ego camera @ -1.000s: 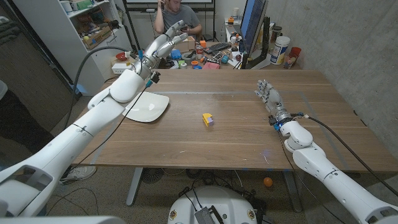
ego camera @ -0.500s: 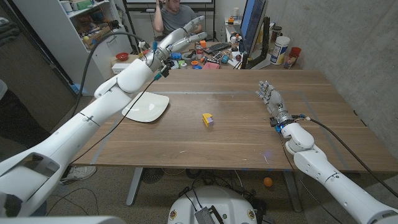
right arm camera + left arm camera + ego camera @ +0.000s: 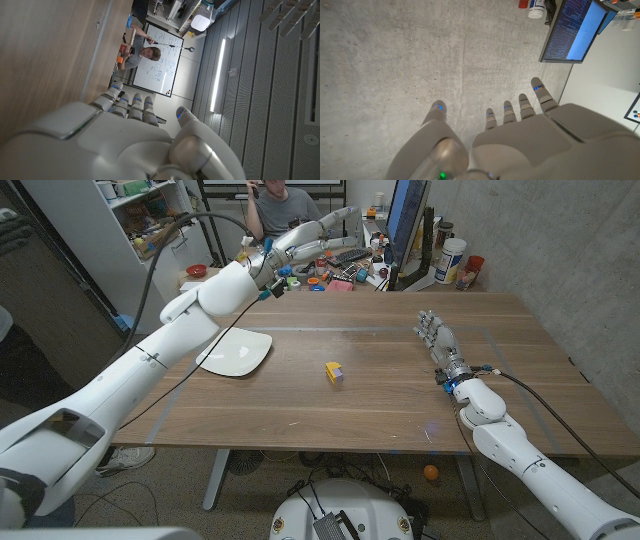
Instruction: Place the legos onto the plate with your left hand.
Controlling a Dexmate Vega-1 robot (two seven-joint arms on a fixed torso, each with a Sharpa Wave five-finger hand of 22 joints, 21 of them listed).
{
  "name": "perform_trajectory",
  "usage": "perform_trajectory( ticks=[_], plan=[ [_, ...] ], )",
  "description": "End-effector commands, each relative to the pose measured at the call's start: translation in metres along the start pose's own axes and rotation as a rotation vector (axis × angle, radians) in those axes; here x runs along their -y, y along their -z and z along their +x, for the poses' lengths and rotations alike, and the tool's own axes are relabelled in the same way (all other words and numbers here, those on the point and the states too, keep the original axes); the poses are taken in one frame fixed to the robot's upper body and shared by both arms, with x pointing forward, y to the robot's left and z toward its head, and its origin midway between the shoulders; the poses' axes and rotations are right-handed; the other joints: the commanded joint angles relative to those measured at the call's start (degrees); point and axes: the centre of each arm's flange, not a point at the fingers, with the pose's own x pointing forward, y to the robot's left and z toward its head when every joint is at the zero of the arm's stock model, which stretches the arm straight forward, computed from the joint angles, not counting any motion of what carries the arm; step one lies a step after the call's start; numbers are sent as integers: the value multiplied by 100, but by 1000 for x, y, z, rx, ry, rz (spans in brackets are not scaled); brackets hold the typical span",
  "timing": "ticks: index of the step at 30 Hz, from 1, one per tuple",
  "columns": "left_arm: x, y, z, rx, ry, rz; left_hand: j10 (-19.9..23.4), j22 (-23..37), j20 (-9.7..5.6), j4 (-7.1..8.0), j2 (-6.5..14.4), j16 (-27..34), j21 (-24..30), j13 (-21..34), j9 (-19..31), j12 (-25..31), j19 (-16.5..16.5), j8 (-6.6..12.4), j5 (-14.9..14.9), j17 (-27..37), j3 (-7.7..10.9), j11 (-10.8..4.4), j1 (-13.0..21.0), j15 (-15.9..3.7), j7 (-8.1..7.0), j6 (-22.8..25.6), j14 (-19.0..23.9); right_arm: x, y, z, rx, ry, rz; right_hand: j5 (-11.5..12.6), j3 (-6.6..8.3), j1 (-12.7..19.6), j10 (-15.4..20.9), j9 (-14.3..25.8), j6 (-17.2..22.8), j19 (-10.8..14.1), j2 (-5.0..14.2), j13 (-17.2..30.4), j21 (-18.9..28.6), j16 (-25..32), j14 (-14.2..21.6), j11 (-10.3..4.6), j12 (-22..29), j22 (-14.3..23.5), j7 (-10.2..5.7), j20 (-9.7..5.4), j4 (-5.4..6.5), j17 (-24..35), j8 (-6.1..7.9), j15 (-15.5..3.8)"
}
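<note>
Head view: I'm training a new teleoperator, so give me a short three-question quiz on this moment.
1. True or false: the lego block already lies on the white plate.
2. Which hand is raised above the table's far edge? A) left hand B) right hand
3. Fill in: the left hand's fingers hold ____.

Key: 1 false, the block sits on the bare wooden table, apart from the plate. 2 A. 3 nothing; they are spread apart.
</note>
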Motion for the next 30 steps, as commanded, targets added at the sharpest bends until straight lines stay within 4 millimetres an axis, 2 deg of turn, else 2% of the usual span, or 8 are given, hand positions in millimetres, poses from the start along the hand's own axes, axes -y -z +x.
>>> perform_trajectory(
  ticks=[1, 6, 9, 14, 17, 19, 23, 30],
  plan=[
    [7, -24, 19, 71, 107, 105, 13, 33, 7, -69, -118, 12, -15, 9, 17, 65, 73, 42, 41, 15, -13, -35, 25, -14, -118, 22, 62, 4, 3, 3, 1, 5, 7, 41, 16, -8, 46, 8, 55, 22, 76, 17, 42, -3, 5, -2, -5, 24, 12, 28, -24, 8, 22, 9],
    [10, -34, 24, 95, 148, 155, 34, 35, 4, -95, -151, 16, -15, 9, 17, 72, 118, 47, 56, 15, -29, -66, 53, -37, -158, 49, 83, 7, 4, 2, 2, 9, 10, 42, 15, -10, 47, 8, 53, 20, 75, 17, 41, -4, 5, -12, -7, 24, 14, 23, -24, 8, 19, 4],
    [12, -40, 26, 111, 164, 194, 133, 39, 6, -165, -228, 25, -26, 10, 21, 105, 209, 92, 97, 14, -65, -129, 142, -47, -188, 204, 136, 8, 5, 2, 4, 13, 12, 42, 14, -11, 47, 9, 56, 24, 74, 17, 43, -3, 9, -9, -10, 24, 20, 35, -25, 7, 19, 16],
    [16, -49, 26, 124, 199, 261, 218, 40, 7, -209, -269, 32, -37, 12, 22, 130, 266, 107, 127, 13, -85, -91, 211, -38, -238, 294, 182, 10, 5, 2, 6, 16, 13, 43, 14, -13, 48, 9, 56, 21, 74, 18, 42, -4, 9, -12, -12, 24, 17, 32, -25, 7, 18, 9],
    [18, -52, 27, 119, 239, 308, 67, 39, 11, -271, -308, 12, -69, 5, 15, 57, 361, -18, 181, 11, -115, -189, 349, -50, -261, 24, 192, 10, 5, 2, 7, 17, 14, 44, 14, -14, 52, 9, 55, 22, 74, 18, 42, -4, 10, -15, -11, 24, 14, 33, -26, 7, 17, 10],
    [20, -53, 27, 112, 257, 340, -2, 38, 11, -283, -314, -5, -82, 3, 13, 28, 383, -31, 195, 9, -124, -248, 386, -41, -270, -17, 162, 11, 5, 3, 7, 16, 13, 44, 14, -14, 51, 9, 62, 21, 74, 18, 42, -4, 12, -16, -13, 24, 12, 34, -26, 7, 19, 12],
    [23, -52, 26, 91, 281, 365, 27, 36, 7, -295, -317, 7, -91, 1, 13, 39, 416, -30, 209, 8, -132, -222, 427, -82, -271, -35, 204, 10, 5, 4, 7, 14, 12, 44, 13, -17, 51, 9, 63, 18, 73, 18, 41, -5, 10, -27, -14, 24, 6, 25, -26, 7, 18, 3],
    [31, -45, 22, 32, 322, 409, 363, 43, -3, -314, -345, 71, -50, 3, 15, 144, 814, 28, 266, 7, -205, -237, 585, -217, -264, 120, 511, 10, 5, 6, 2, 10, 12, 45, 12, -19, 56, 9, 62, 16, 74, 18, 40, -4, 13, -22, -13, 24, 8, 25, -25, 7, 17, 0]
  ],
)
